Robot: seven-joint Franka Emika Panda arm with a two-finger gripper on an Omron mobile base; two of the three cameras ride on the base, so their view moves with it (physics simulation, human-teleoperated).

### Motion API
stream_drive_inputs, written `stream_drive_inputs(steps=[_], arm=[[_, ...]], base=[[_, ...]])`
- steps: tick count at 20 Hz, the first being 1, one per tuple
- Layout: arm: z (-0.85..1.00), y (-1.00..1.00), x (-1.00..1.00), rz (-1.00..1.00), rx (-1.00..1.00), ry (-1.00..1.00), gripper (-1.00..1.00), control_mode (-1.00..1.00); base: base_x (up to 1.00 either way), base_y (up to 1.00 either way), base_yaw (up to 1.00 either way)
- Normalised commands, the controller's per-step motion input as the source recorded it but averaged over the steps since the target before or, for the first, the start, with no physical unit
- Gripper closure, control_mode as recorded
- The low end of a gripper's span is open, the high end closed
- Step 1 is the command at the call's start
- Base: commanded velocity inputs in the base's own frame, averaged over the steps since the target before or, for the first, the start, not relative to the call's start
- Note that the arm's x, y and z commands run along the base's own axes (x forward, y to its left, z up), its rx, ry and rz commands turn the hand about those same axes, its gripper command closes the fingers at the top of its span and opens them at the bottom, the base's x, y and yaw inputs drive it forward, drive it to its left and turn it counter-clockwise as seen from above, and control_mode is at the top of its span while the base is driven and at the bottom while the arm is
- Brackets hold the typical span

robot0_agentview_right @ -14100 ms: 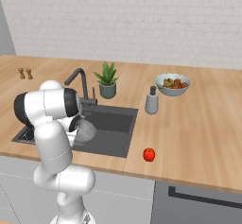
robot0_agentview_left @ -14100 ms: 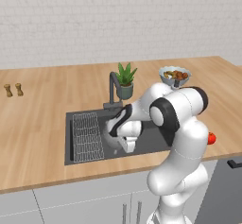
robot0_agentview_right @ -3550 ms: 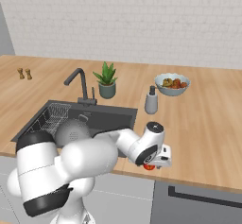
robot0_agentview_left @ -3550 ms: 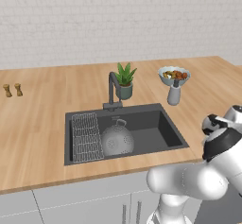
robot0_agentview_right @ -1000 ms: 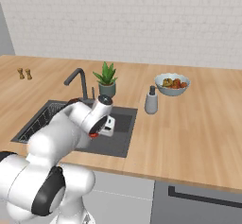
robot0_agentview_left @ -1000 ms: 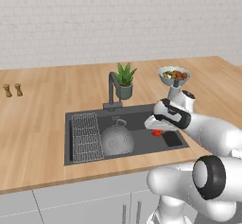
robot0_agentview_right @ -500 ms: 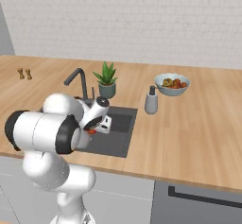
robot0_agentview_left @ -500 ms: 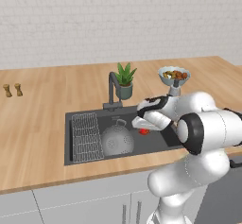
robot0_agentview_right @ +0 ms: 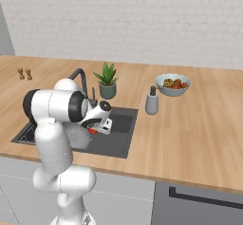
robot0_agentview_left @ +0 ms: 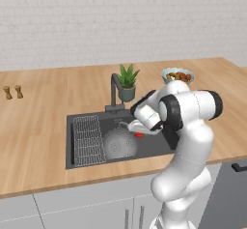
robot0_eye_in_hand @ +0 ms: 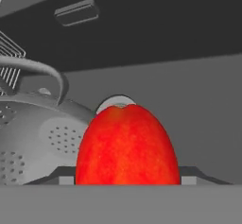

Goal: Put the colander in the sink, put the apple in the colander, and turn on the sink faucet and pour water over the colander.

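Note:
The red apple [robot0_eye_in_hand: 126, 145] sits between my gripper's fingers, and the gripper [robot0_agentview_left: 136, 131] is shut on it low over the dark sink [robot0_agentview_left: 159, 143]. In the left base view the apple [robot0_agentview_left: 139, 135] hangs just at the right rim of the silver-grey perforated colander [robot0_agentview_left: 119, 146], which rests in the sink's middle. From the hand, the colander [robot0_eye_in_hand: 33, 138] lies left of the apple with a loop handle arching above it, and the round drain [robot0_eye_in_hand: 113, 101] peeks out behind. The dark faucet [robot0_agentview_left: 114, 89] stands at the sink's back edge. In the right base view, the gripper [robot0_agentview_right: 96, 126] holds the apple [robot0_agentview_right: 93, 130] beside the colander [robot0_agentview_right: 77, 137].
A wire grid rack [robot0_agentview_left: 89, 138] fills the sink's left part. A potted plant [robot0_agentview_left: 127, 82] stands beside the faucet, a fruit bowl [robot0_agentview_left: 177, 75] and a soap dispenser [robot0_agentview_right: 152, 100] to the right. Two small shakers [robot0_agentview_left: 12, 92] stand far left on the wooden counter [robot0_agentview_left: 34, 121].
My arm has swung left across the sink with the apple in its grip, from the basin's right part to the colander's right rim. The colander has not moved.

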Motion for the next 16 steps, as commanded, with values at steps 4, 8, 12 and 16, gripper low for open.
stream_drive_inputs(steps=[4,8,12,16], arm=[[-0.22,0.37,0.44,0.0,0.0,0.01,1.0,-1.0],[-0.06,0.29,0.18,0.0,0.0,0.05,1.0,-1.0],[0.0,0.15,0.07,0.0,0.0,0.02,1.0,-1.0],[0.0,0.01,0.24,0.0,0.0,-0.03,1.0,-1.0]], base=[[0.0,0.0,0.0],[0.0,0.0,0.0],[0.0,0.0,0.0],[0.0,0.0,0.0]])
